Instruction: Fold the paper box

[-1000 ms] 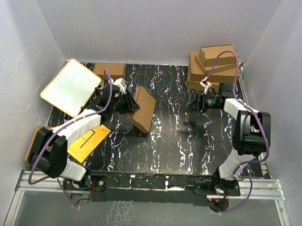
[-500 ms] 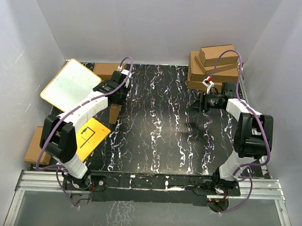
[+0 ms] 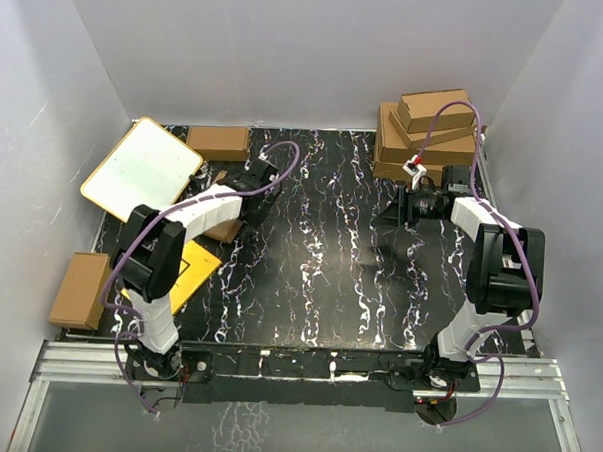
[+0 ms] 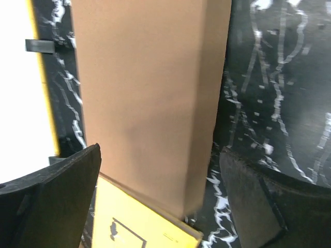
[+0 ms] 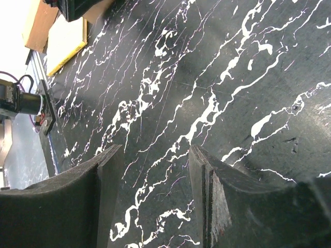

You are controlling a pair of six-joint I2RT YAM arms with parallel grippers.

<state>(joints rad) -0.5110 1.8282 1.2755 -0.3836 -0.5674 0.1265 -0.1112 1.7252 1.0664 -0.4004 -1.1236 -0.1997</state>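
Top external view, table: black marbled tabletop with white veins (image 3: 330, 267); both arm bases are bolted at its near edge.
White board: flat white rectangular board with an orange rim (image 3: 141, 173), set askew at the far-left corner.
Box stack: pile of brown cardboard mailer boxes (image 3: 426, 136) in the far-right corner, the top one lying skewed on the others.
Paper box: plain brown corrugated cardboard paper box (image 4: 145, 103), thin, rectangular and closed, lying flat on the left half of the table. From above, only the near-left end of the paper box (image 3: 224, 230) shows; the rest is hidden under the left arm. In the left wrist view its long side runs away from the camera, with the white board past its left edge and bare table on its right.
Yellow card: flat yellow rectangular card with black lines (image 3: 186, 271) at the near left, partly under the left arm. Its far corner meets the near end of the paper box; whether the box rests on it cannot be told.
Spare boxes: one brown cardboard box (image 3: 218, 140) lies at the far edge, just right of the white board. Another brown box (image 3: 82, 289) sits at the table's left edge, toward the near side.
Left gripper: black two-finger left gripper (image 4: 159, 152) hangs over the paper box, jaws spread wide, one finger toward each long side, both apart from the cardboard.
Right gripper: black two-finger right gripper (image 5: 154, 155) is on the far right, low over bare table, pointing left. Its jaws are partly apart, with only marbled tabletop showing between them.
Writing: the black printed figure on the yellow card is too small and blurred to read.
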